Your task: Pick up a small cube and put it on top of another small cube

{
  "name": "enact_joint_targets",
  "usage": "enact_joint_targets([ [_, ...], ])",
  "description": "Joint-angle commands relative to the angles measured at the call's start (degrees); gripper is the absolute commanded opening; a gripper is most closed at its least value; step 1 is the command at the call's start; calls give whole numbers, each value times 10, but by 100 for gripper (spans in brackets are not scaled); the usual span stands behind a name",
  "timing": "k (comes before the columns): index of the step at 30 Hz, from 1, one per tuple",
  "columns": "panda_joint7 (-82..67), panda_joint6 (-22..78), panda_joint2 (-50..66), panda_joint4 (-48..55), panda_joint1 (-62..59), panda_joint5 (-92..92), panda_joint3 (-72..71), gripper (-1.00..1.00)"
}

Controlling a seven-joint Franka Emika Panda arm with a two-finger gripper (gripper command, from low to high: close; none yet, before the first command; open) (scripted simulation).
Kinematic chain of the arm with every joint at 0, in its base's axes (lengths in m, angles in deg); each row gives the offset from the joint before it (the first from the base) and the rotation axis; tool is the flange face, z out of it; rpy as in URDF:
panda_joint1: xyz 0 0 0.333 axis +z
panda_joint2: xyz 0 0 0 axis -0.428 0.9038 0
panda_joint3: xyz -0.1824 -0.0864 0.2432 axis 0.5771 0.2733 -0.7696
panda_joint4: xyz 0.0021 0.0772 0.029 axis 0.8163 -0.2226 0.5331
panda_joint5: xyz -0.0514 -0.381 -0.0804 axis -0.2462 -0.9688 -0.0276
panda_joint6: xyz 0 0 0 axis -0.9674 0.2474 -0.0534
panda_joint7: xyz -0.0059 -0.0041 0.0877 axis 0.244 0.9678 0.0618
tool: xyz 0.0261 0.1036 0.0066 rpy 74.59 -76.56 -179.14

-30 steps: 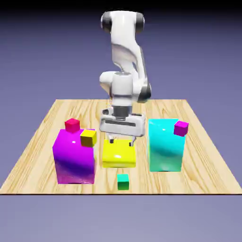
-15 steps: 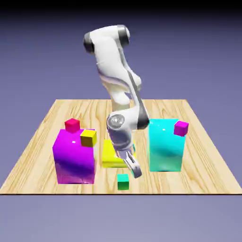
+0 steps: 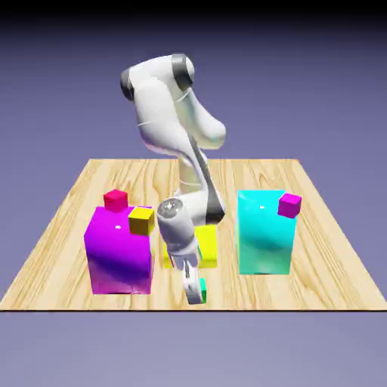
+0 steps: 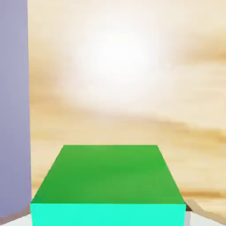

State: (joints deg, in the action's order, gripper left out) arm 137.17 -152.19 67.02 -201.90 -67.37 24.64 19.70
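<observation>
I have the gripper (image 3: pixel 196 293) down at the table's (image 3: pixel 68 227) near edge, at about six o'clock from the yellow block (image 3: pixel 208 243), and it is clamped on the green cube (image 3: pixel 202 288). In the exterior view only a sliver of green shows beside the fingers. In the hand view the green cube (image 4: pixel 108 183) fills the bottom middle, sitting between the fingertips (image 4: pixel 189 215), whose grey corners just peek out at either side of it, with pale wood beyond and the backdrop along the left edge.

A second ago the hand hung above the yellow block, jaws spread wide, and the green cube sat alone on the wood in front of it. Half a second ago the arm had swung over and down, with the fingers just at the cube's one o'clock and still spread. Now the arm leans further to the exterior view's left, the wrist has dropped lower, and the jaws have closed on the cube. The cube itself sits where it was, on the table.

Nothing else has shifted: the magenta block (image 3: pixel 119 253) with the red cube (image 3: pixel 116 199) and dark-yellow cube (image 3: pixel 141 220) at nine o'clock, and the cyan block (image 3: pixel 264 234) with the magenta cube (image 3: pixel 289 204) at three o'clock.
</observation>
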Motion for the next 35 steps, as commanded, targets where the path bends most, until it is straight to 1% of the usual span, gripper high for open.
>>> enact_joint_targets([
  [1, -8, 18, -21, -4, -18, 13, -19, -100],
  [3, -14, 31, -36, -7, -31, 22, -32, -100],
  [4, -26, 49, -49, 5, -13, 34, -34, -100],
  [10, -88, 199, -169, 57, 57, 110, 48, -100],
  [20, -161, 443, -369, 115, 113, 218, 248, -100],
  [23, -147, 436, -366, 101, 86, 208, 270, -100],
  [27, -156, 336, -333, 35, 96, 219, 258, -100],
  [28, -156, 333, -332, 33, 96, 219, 258, -100],
  [29, -156, 333, -332, 33, 96, 219, 258, 100],
  [30, -156, 333, -332, 33, 96, 219, 258, 100],
  [34, -147, 432, -365, 99, 87, 208, 270, 100],
  [35, -147, 436, -366, 101, 86, 208, 270, 100],
])
